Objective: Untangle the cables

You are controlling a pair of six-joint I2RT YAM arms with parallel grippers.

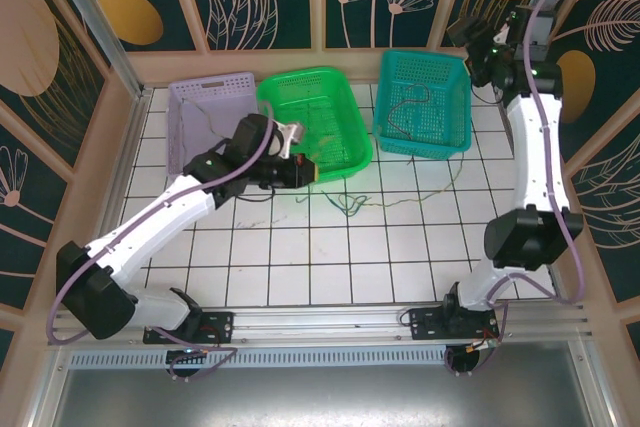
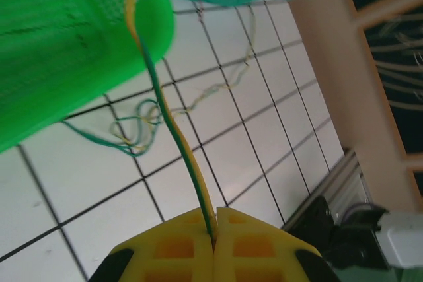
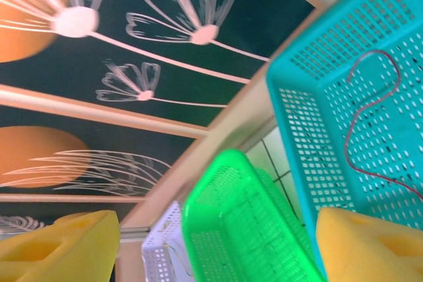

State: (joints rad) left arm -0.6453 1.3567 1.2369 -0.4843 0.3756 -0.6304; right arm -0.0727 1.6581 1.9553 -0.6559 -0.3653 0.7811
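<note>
My left gripper (image 2: 213, 232) is shut on a green-and-yellow cable (image 2: 178, 138) that climbs from the yellow jaws over the rim of the green basket (image 2: 79, 57). From above, this gripper (image 1: 303, 169) sits at that basket's front edge. A loose tangle of cables (image 1: 350, 202) lies on the tiles just in front, with a pale strand (image 2: 218, 87) trailing off toward the teal basket. My right gripper (image 3: 215, 249) stands open, raised high beside the teal basket (image 3: 310, 117), nothing between its fingers. A reddish-brown cable (image 3: 370, 117) lies inside that basket.
Three baskets line the back of the table: purple (image 1: 205, 117), green (image 1: 320, 97) and teal (image 1: 425, 97). A thin cable lies in the purple basket (image 3: 162, 255). Wooden frame walls (image 1: 100, 177) close in the sides. A metal rail (image 1: 330, 322) runs along the front.
</note>
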